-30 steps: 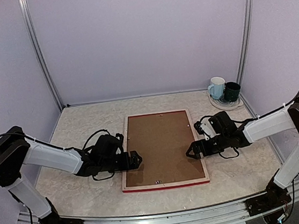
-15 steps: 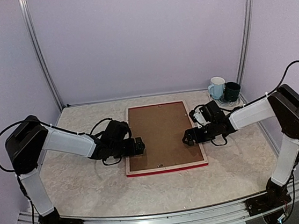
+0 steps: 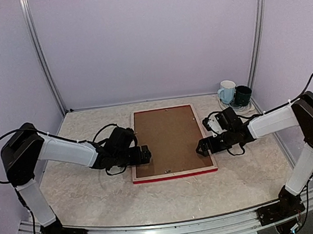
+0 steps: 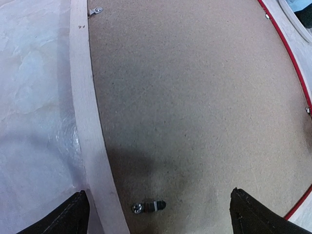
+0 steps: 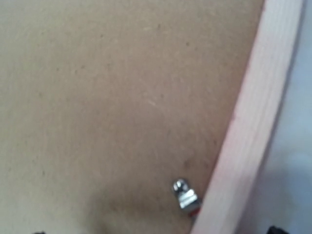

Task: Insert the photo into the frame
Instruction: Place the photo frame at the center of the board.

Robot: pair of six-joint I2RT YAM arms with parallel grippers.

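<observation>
Left hand (image 3: 144, 155): fingers spread wide, straddling the left rail, gripping nothing. Right hand (image 3: 201, 150): likewise wide and empty, over the right rail. Between them we see the frame (image 3: 174, 174) flat on the tabletop (image 3: 98, 197), backing board (image 3: 168, 141) up, long axis running away from the arm bases.

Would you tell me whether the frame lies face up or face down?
Face down: the frame shows its brown backing and clips.
</observation>
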